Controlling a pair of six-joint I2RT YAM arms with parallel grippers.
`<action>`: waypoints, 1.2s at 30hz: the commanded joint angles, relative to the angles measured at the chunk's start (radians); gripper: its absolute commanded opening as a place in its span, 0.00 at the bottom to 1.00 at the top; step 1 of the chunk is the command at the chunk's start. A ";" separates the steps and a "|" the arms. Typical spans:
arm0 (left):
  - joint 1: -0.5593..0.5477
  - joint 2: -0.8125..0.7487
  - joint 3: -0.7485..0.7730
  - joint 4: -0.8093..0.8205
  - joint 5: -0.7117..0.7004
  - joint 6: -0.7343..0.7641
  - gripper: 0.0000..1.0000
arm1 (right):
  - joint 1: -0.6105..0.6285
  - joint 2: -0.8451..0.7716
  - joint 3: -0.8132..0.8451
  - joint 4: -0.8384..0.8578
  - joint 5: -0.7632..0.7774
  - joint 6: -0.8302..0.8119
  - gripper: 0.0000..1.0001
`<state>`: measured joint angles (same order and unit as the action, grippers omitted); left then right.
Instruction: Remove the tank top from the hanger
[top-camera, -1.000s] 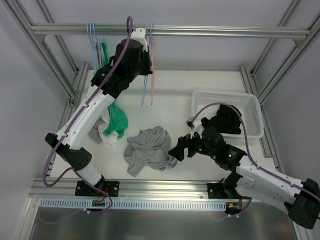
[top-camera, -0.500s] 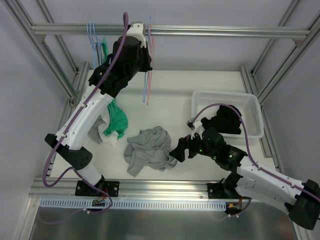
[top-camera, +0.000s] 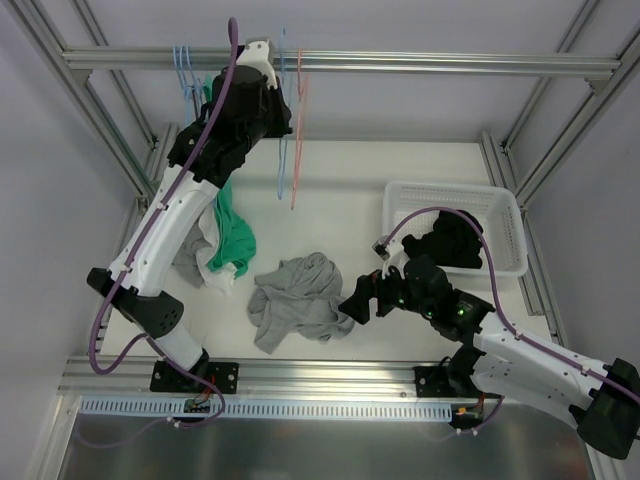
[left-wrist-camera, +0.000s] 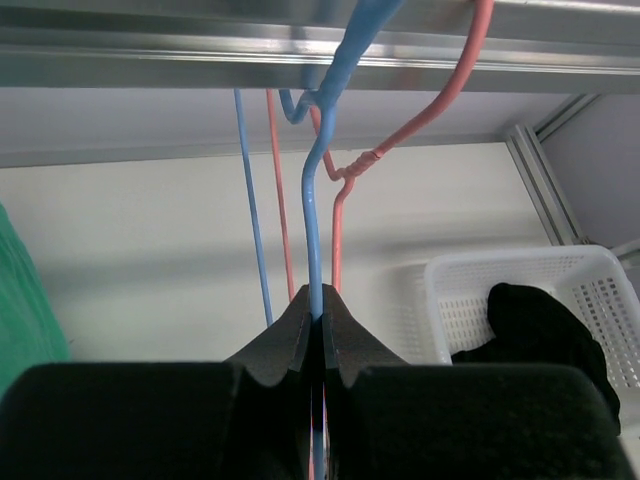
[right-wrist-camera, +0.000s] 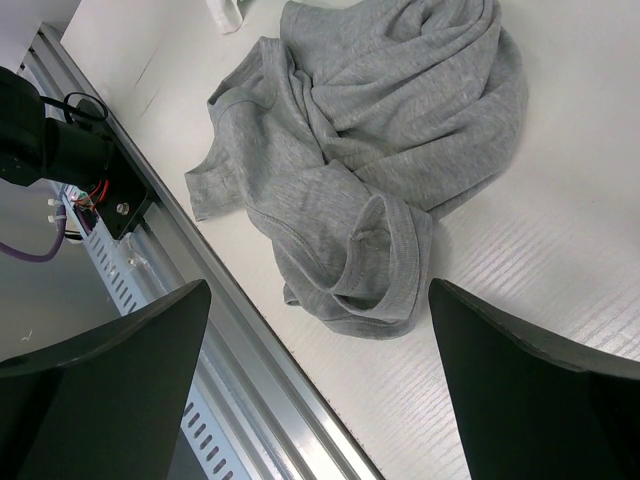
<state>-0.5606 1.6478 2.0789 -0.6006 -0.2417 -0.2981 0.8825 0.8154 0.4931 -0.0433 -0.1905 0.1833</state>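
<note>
The grey tank top (top-camera: 298, 300) lies crumpled on the table, apart from any hanger; it shows close up in the right wrist view as a tank top (right-wrist-camera: 380, 150). My left gripper (left-wrist-camera: 320, 300) is shut on the wire of a bare blue hanger (left-wrist-camera: 318, 200), high by the top rail (left-wrist-camera: 150, 55). In the top view this left gripper (top-camera: 268, 62) is by the rail, and the blue hanger (top-camera: 281, 150) dangles below it. My right gripper (right-wrist-camera: 318, 300) stands open just over the tank top's near edge, holding nothing; in the top view the right gripper (top-camera: 352, 300) is to the right of the cloth.
A pink hanger (top-camera: 297, 150) hangs right beside the blue one. More blue hangers (top-camera: 185, 75) and a green garment (top-camera: 232, 235) are at the left, over white cloth (top-camera: 195, 255). A white basket (top-camera: 500, 205) with black cloth (top-camera: 450, 240) sits at the right.
My left gripper has slid left along the rail with the blue hanger in it, and the pink hanger has shifted left too. The right arm and the tank top have not moved.
</note>
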 joint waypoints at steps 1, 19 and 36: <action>0.001 0.010 0.018 0.044 0.082 -0.018 0.00 | 0.004 -0.015 -0.004 0.016 -0.001 0.004 0.97; 0.001 0.007 -0.123 0.044 0.139 -0.099 0.00 | 0.006 -0.013 -0.011 0.028 -0.007 0.013 0.96; -0.009 -0.259 -0.313 0.044 0.001 -0.050 0.61 | 0.010 0.195 0.125 0.074 -0.017 -0.059 0.99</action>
<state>-0.5632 1.5028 1.7973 -0.5705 -0.1841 -0.3710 0.8841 0.9695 0.5247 -0.0208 -0.2020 0.1665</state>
